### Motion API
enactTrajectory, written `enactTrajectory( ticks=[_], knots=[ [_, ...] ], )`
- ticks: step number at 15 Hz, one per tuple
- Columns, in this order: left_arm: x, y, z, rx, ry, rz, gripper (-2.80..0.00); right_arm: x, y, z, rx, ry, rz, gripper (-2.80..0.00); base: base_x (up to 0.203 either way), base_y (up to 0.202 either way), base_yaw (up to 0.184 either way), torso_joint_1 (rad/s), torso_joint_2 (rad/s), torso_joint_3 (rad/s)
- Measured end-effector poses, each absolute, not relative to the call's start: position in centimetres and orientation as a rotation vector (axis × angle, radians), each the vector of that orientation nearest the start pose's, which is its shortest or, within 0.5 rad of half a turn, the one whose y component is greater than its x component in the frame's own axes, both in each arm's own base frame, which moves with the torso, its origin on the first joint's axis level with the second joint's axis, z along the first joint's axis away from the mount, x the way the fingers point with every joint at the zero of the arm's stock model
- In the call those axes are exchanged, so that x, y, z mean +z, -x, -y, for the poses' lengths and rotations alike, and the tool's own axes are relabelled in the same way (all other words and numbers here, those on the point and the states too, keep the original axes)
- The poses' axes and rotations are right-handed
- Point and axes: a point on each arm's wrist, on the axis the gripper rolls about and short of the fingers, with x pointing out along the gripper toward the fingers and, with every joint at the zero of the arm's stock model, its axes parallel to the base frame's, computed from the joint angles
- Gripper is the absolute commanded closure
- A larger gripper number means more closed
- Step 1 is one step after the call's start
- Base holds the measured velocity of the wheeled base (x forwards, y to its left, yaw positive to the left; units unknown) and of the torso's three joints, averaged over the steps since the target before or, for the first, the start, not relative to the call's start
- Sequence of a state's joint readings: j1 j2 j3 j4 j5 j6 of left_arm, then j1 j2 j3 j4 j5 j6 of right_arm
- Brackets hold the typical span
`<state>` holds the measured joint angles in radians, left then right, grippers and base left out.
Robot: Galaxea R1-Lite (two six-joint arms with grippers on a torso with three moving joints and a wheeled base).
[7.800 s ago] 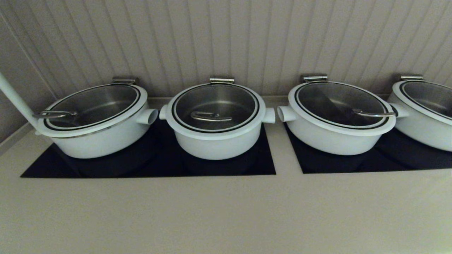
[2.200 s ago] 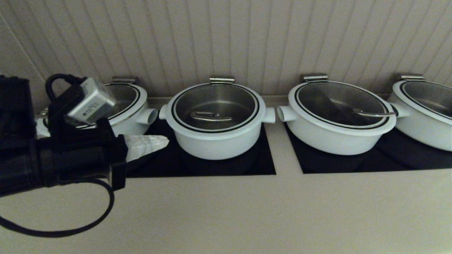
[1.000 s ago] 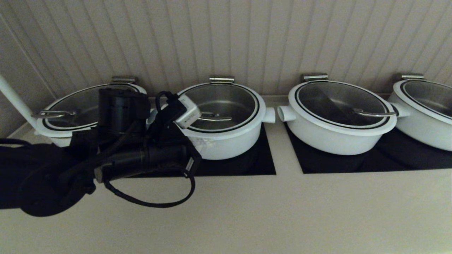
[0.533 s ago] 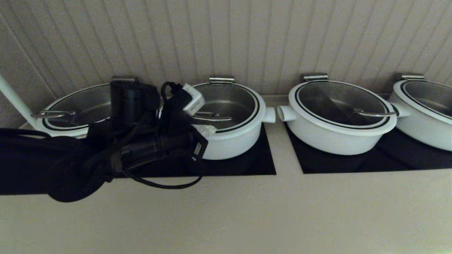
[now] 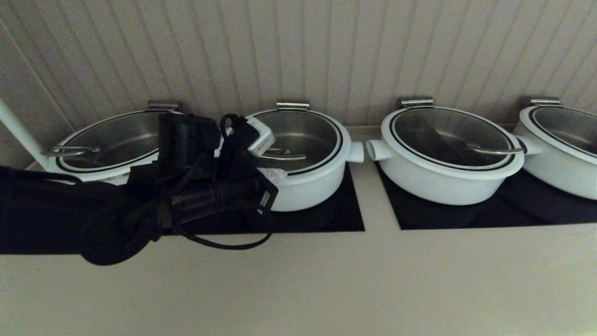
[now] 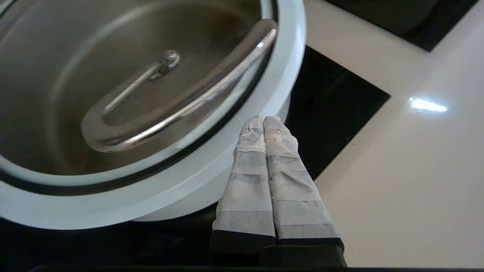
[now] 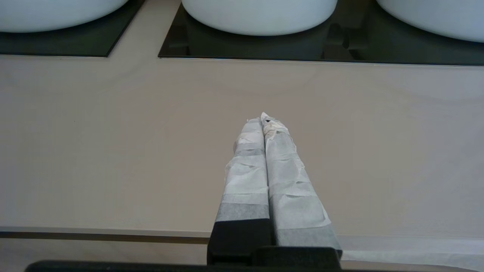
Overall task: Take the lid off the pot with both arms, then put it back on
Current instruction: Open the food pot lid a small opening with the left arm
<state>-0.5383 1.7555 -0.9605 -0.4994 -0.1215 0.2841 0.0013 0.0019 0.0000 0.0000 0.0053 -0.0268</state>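
The pot (image 5: 308, 196) is the wide, shallow white one, second from the left on a black cooktop panel. Its glass lid (image 5: 303, 130) sits closed on it, with the curved steel handle (image 5: 284, 156) on top. My left gripper (image 5: 275, 175) is shut and empty, with its taped tips at the lid's front-left white rim. In the left wrist view the left gripper (image 6: 263, 119) rests against the lid rim (image 6: 227, 151), beside the handle (image 6: 181, 102) and above the pot wall (image 6: 177, 206). My right gripper (image 7: 262, 119) is shut and empty, low over the counter's front, out of the head view.
Similar white pots stand to the left (image 5: 107, 140), right (image 5: 447, 154) and far right (image 5: 559, 149). Two black cooktop panels (image 5: 326, 219) (image 5: 466, 214) lie in the beige counter (image 5: 326, 289). A ribbed wall rises behind. A white pole (image 5: 18, 130) leans at far left.
My left arm has come in from the left and moved right and forward, bringing its shut fingertips up to the pot lid's front-left rim. The lid has not moved.
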Motion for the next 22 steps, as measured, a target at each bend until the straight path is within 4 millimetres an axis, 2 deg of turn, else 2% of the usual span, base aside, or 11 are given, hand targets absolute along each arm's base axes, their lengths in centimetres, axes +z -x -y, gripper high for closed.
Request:
enactTrajectory(
  ticks=[13,19,22],
  knots=[
    [20.3,-29.0,17.2,-0.624,-0.323,-0.149,0.00,7.5,2.3,0.0,0.007,0.027,-0.002,0.00,0.000,0.000,0.000,0.000,0.00,0.000],
    [20.6,-29.9,17.3,-0.586,-0.306,-0.057,0.00,7.6,2.3,0.0,0.007,0.027,-0.002,0.00,0.000,0.000,0.000,0.000,0.00,0.000],
    [21.6,-30.3,17.6,-0.583,-0.299,-0.023,0.00,7.5,2.3,0.0,0.007,0.027,-0.002,0.00,0.000,0.000,0.000,0.000,0.00,0.000]
  ],
)
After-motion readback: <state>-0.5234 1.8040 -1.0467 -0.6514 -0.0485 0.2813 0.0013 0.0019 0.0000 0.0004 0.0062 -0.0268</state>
